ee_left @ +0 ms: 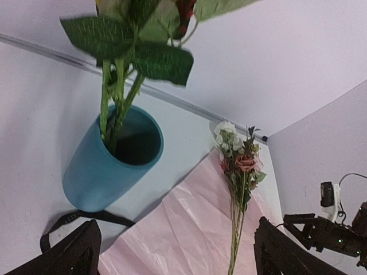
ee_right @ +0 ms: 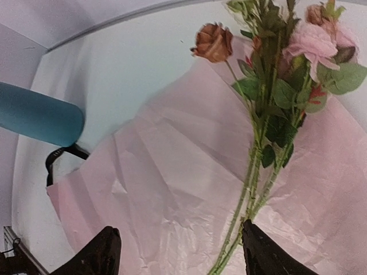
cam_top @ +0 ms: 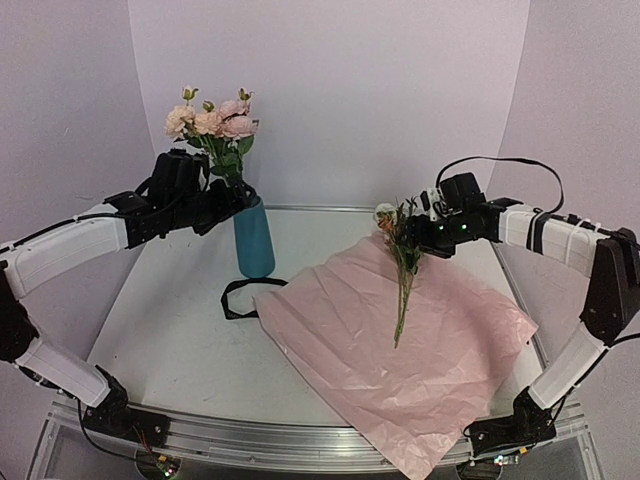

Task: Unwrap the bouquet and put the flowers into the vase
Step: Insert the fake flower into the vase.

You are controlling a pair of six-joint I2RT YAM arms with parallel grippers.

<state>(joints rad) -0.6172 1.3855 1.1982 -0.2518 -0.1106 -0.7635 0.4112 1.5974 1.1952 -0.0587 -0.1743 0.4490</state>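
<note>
hiding the vase (cam_top: 256,245) rim from overhead, the left claw (cam_top: 238,196) gapes

We record: teal-blue vase (cam_top: 254,240), pale pink roses (cam_top: 212,122) above it, lilac-pink paper (cam_top: 400,360) and black ribbon (cam_top: 238,297) beside it.

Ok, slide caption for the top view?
Roses in the vase; remaining flowers near the right gripper, wrapping paper spread open.

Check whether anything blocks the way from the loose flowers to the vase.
Yes: the left hand sits right at the vase rim, and roses already stand in it. Nothing else rises between it and the loose flowers.
</note>
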